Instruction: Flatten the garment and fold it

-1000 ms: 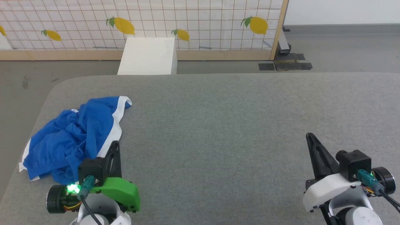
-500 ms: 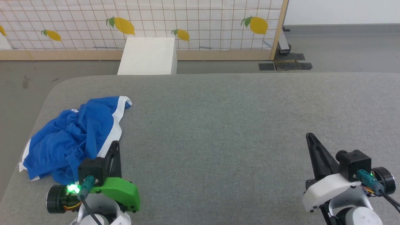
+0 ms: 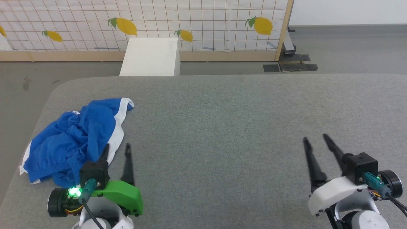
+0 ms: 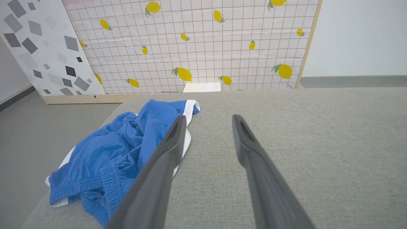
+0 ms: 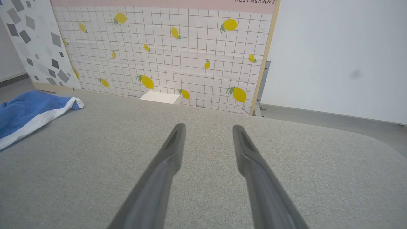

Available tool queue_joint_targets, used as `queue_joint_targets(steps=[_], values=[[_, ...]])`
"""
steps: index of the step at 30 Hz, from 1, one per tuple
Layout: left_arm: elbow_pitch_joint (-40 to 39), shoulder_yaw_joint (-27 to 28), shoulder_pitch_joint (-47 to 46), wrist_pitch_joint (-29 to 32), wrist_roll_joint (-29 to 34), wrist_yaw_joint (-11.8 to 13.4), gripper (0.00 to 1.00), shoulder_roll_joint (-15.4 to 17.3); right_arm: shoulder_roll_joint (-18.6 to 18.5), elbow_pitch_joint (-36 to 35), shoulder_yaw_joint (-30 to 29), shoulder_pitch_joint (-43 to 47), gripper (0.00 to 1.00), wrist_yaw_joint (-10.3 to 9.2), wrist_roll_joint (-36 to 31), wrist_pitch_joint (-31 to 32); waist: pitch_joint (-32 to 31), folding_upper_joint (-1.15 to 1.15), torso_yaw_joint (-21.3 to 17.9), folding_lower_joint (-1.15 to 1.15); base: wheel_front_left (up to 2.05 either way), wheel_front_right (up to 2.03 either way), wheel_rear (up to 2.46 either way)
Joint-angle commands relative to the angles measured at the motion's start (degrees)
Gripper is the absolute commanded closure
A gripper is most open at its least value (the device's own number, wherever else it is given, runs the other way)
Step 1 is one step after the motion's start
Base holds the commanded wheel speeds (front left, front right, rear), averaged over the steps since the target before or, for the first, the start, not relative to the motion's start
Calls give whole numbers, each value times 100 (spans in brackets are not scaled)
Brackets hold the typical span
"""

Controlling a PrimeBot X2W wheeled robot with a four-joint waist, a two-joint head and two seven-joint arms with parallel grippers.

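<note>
The garment [image 3: 74,140], bright blue shorts with a white side stripe, lies crumpled near the left edge of the grey padded table [image 3: 222,127]. It also shows in the left wrist view [image 4: 127,149] and at the left edge of the right wrist view [image 5: 28,111]. My left gripper [image 3: 117,147] stands open just right of the garment's near end, with nothing between its fingers [image 4: 206,119]. My right gripper [image 3: 316,138] is open over bare table at the lower right, far from the garment [image 5: 206,127].
A white box [image 3: 151,57] stands on the floor beyond the table's far edge. Behind it runs a lemon-print tiled panel [image 3: 190,22] with a wooden frame. The table's left edge lies close to the garment.
Both grippers have opened; their fingers were together in the earlier frames and now stand apart. The arms and the garment have not moved.
</note>
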Motion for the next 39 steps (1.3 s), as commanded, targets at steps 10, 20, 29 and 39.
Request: queue_joint_targets(steps=[10, 20, 29, 39], values=[[108, -66, -24, -101, -66, -32, 0, -1, 0, 42, -49, 52, 0, -1, 145, -106, 3, 0, -2, 0, 0, 0, 0], [252, -130, -67, -222, -137, -62, 0, -1, 1, 70, -120, 103, 0, -1, 275, -224, 10, 0, -8, 0, 0, 0, 0], [349, -170, -105, -329, -192, -87, 0, 0, 1, 91, -176, 153, 0, -2, 390, -331, 15, 0, -5, 0, 0, 0, 0], [458, -214, -132, -447, -244, -121, 0, 0, 1, 133, -228, 207, 0, -2, 505, -450, 20, 0, -7, 0, 0, 0, 0]])
